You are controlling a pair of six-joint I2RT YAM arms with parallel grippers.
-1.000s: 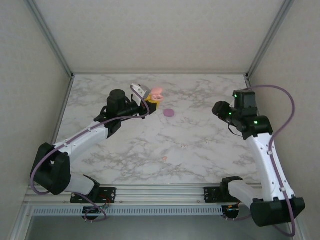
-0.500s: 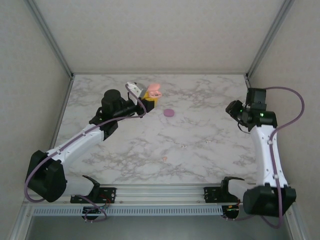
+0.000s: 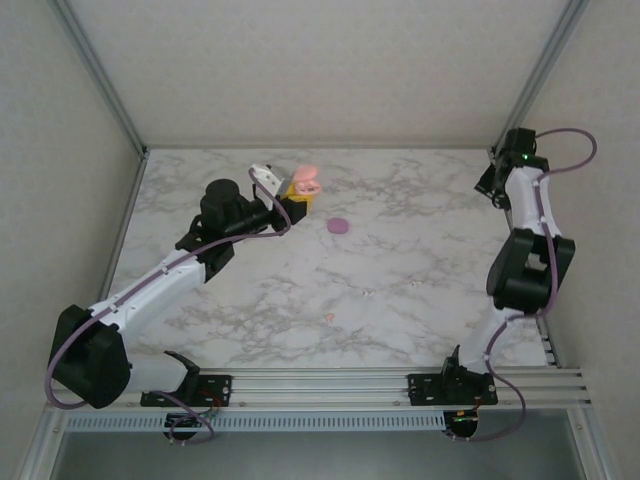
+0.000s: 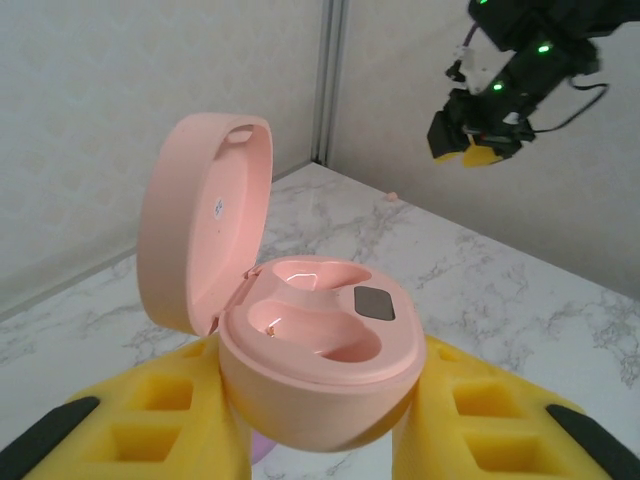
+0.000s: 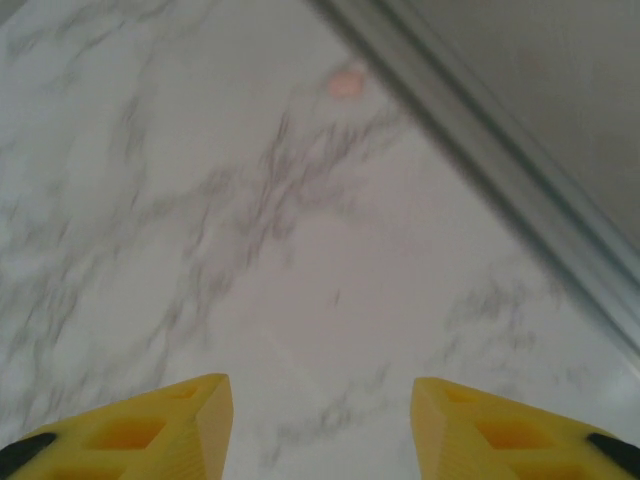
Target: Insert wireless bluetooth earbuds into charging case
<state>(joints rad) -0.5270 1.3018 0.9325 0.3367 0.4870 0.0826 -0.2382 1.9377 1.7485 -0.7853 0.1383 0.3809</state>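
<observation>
Earbuds are not yet in the case (image 4: 320, 370). Its lid stands open and both sockets are bare. On the left, the left gripper (image 3: 296, 198) has drawn back slightly over the last second but stays clamped on the case, holding it up above the far left of the table (image 3: 420, 290). Just right of it lies a purple piece (image 3: 339, 226); I cannot tell whether it is a bud or a case. A pink bud (image 3: 328, 317) sits near the middle of the table, toward the near edge. The big change is on the right: the right gripper (image 5: 315, 400) has swung further out to the far right corner, and its jaws have spread and hold nothing. Below it, close to the rail (image 5: 500, 160), lies a second pink bud (image 5: 347, 84). So the right arm looks to be going for that corner bud. The next move would be to descend on it, and the rail alongside leaves little room for the fingers.
</observation>
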